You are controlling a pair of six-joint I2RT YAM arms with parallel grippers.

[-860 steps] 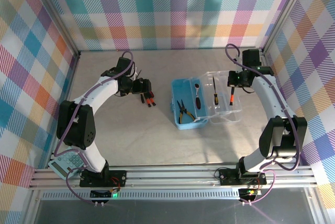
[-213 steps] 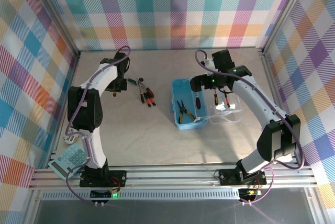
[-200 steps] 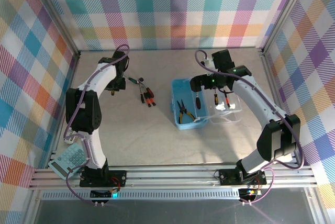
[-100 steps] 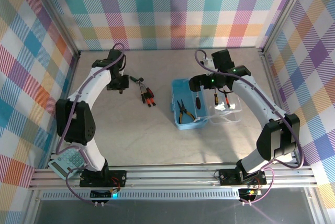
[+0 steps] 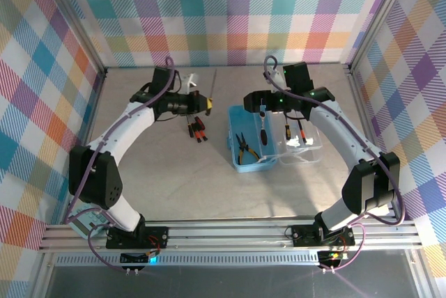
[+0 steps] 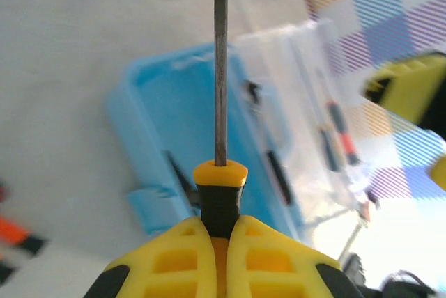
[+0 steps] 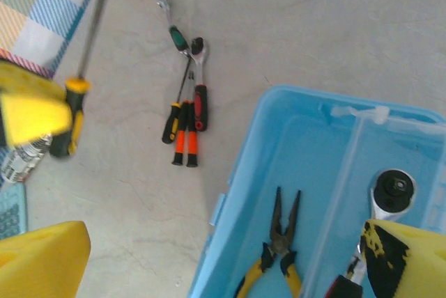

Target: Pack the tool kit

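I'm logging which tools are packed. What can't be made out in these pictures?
Held screwdriver tip: left wrist view, cut off by top edge.
Ratchet handle: right wrist view, cut by bottom edge, partly behind right end effector finger.
Lid screwdrivers: tips too small (top view), blurred (left wrist view).
Pliers handles: right wrist view, cut by bottom edge.

Light-blue case [image 5: 239, 118], seemingly yellow-handled pliers [image 7: 281, 244]
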